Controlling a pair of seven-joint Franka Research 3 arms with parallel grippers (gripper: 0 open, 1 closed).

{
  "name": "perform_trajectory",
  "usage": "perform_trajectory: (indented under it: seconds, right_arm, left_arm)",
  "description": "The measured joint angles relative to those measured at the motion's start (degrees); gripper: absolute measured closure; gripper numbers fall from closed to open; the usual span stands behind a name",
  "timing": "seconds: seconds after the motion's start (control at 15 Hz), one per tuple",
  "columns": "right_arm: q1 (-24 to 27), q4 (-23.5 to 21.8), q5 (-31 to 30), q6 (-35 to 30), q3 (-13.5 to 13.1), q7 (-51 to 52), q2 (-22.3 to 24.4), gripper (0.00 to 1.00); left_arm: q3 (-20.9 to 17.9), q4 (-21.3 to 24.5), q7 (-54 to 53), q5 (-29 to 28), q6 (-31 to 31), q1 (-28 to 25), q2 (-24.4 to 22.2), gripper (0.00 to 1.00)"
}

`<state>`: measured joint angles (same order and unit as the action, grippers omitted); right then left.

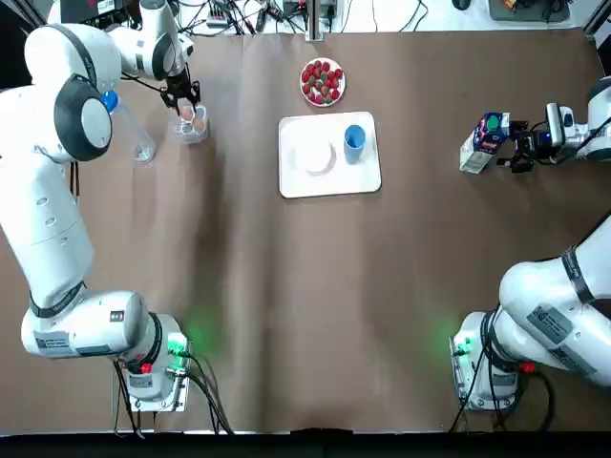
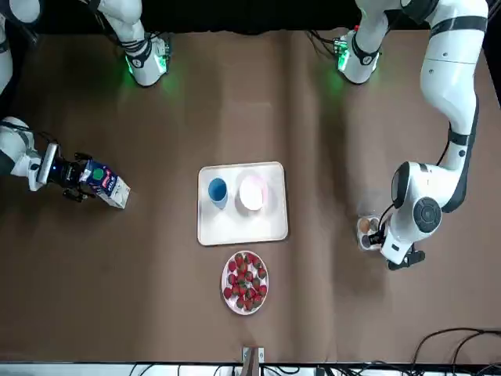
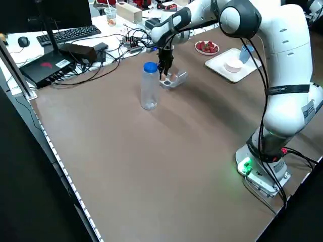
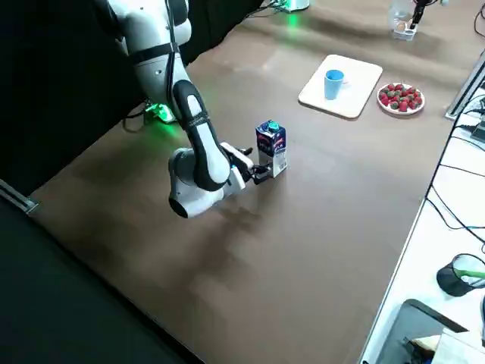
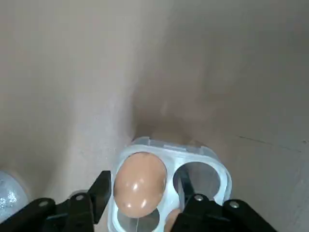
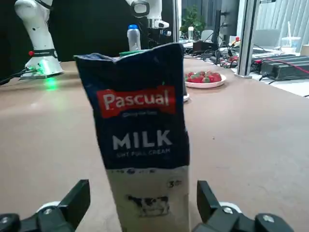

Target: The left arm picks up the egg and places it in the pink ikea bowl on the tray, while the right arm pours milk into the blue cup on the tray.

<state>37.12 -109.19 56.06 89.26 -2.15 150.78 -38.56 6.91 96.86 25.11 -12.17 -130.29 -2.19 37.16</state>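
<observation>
**A:** What stands farthest left on the table?

**B:** A clear water bottle with a blue cap, upright. Just beside it, toward the middle, is a clear plastic holder. The egg rests in one of its cups.

**A:** And the left gripper?

**B:** It hangs over that holder, pointing straight down. Its fingers are spread and straddle the egg, one on each side. A thin gap shows on both sides, so nothing is pinched.

**A:** What lies toward the middle?

**B:** A plate of strawberries sits near the far edge. Nearer the robot lies the white tray. On the tray, the pink bowl is on the left and the blue cup is just beside it on the right, both upright. I cannot tell whether the cup holds anything.

**A:** And on the right?

**B:** The milk carton stands upright on the table, well apart from the tray. The right gripper reaches in level from the right. It is parted around the carton's lower part, with space between the carton and each side.
</observation>
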Motion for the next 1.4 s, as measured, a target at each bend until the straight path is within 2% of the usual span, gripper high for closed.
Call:
perform_trajectory:
  seconds: [0.33,0.4,0.67,1.0,1.4]
  right_arm:
    - [-0.8,0.0,0.6,1.1,0.2,0.8,-0.7,0.03]
    - [-1.0,0.0,0.7,1.3,0.2,0.9,-0.8,0.03]
    - [-1.3,0.0,0.8,1.8,0.3,1.0,-0.8,0.03]
    - [-1.5,0.0,0.9,2.1,0.4,1.8,-0.8,0.03]
    - [-2.1,0.0,0.9,2.1,0.4,2.7,-1.1,0.03]
  left_arm:
    - [0.0,0.2,0.0,0.0,0.0,0.0,0.0,0.41]
    - [0.0,0.2,0.0,0.0,0.0,0.0,0.0,0.46]
    - [0.0,0.1,0.0,0.0,-0.1,0.0,-0.1,0.53]
    - [0.2,-0.2,0.0,0.0,0.3,0.1,-0.5,0.53]
    - [1.0,-0.8,0.0,0.0,10.5,0.1,-6.6,0.53]
